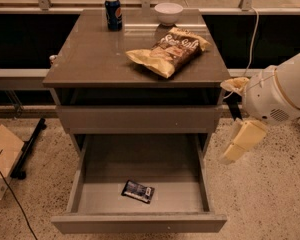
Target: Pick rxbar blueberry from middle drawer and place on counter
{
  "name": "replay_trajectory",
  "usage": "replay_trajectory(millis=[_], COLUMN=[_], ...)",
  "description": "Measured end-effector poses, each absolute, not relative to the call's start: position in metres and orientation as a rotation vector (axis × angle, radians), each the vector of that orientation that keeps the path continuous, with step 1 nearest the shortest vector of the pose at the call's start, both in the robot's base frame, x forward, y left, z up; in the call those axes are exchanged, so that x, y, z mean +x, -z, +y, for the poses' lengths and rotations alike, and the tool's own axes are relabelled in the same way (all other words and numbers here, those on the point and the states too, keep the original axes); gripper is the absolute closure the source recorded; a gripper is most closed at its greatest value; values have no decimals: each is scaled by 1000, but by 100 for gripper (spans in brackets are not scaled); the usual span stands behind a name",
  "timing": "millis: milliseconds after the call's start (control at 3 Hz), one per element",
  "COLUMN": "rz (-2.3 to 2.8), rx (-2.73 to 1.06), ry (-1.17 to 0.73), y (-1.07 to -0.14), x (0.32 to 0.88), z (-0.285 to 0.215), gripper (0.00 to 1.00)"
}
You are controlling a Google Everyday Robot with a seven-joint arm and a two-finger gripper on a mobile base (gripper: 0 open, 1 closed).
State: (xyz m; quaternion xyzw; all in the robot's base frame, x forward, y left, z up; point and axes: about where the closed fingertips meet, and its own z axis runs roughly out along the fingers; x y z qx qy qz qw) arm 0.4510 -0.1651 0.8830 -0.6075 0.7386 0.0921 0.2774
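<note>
The rxbar blueberry (pixel 138 191), a small dark bar with pale print, lies flat on the floor of the open middle drawer (pixel 140 223), near its front and slightly left of centre. The counter (pixel 95 54) is the grey-brown top slab above it. My gripper (pixel 243 143), cream-coloured, hangs from the white arm at the right, outside the cabinet, beside the drawer's right wall and above floor level. It holds nothing that I can see.
On the counter lie a tan-and-brown chip bag (pixel 168 50), a blue soda can (pixel 113 13) and a white bowl (pixel 168 12) at the back. A closed panel front (pixel 137 119) sits above the drawer. A cardboard box (pixel 1 156) stands at the left on the floor.
</note>
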Motion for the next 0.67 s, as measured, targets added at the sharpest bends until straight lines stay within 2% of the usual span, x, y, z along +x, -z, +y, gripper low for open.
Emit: replay_trajectory(millis=[667], rz=[1990], rx=[-1606], ry=[-351], y=[-829], x=[459], z=[-134], gripper=[0])
